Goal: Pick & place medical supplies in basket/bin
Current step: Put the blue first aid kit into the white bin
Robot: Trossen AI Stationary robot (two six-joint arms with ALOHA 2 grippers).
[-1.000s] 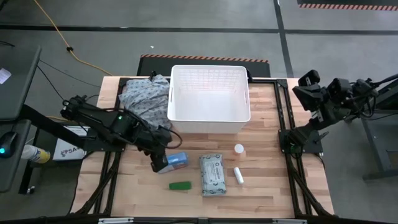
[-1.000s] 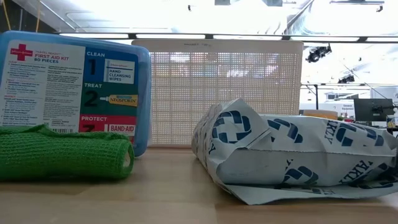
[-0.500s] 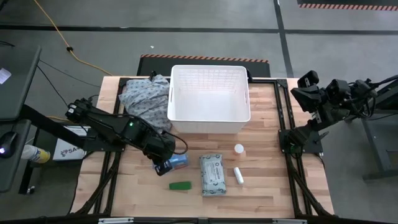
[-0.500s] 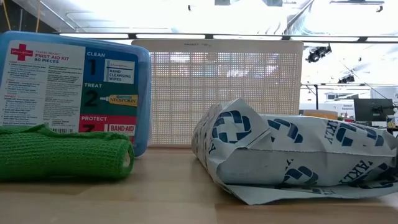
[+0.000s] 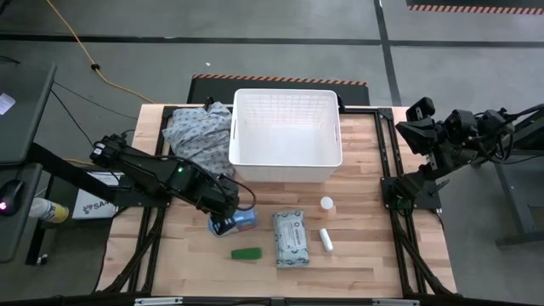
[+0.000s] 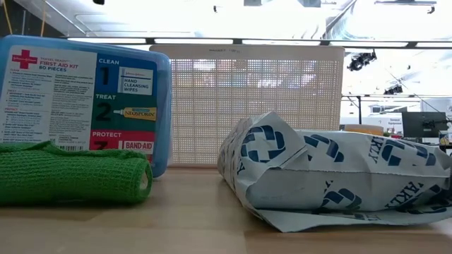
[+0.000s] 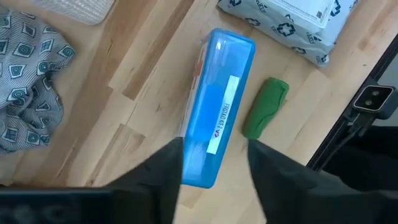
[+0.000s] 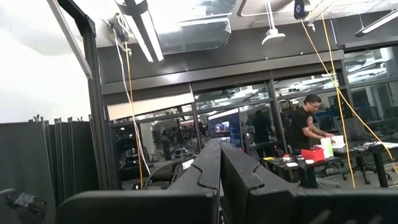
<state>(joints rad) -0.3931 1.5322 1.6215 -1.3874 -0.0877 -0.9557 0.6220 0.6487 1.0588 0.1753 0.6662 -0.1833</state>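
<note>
Now I see my left gripper [image 7: 214,163] well above the desk [image 5: 365,255], its jaws open above the blue-white flat packet [image 7: 217,115], which stands on edge. From the packet, the white basket [image 5: 286,127] lies at 1 o'clock and the green bar [image 5: 246,253] at 6 o'clock. My right gripper [image 8: 219,163] waits beyond the desk's right edge, jaws closed, holding nothing.

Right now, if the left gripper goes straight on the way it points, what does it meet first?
The left gripper would meet the blue first aid kit first: its open jaws are still above the kit. They do not touch it yet.
</note>
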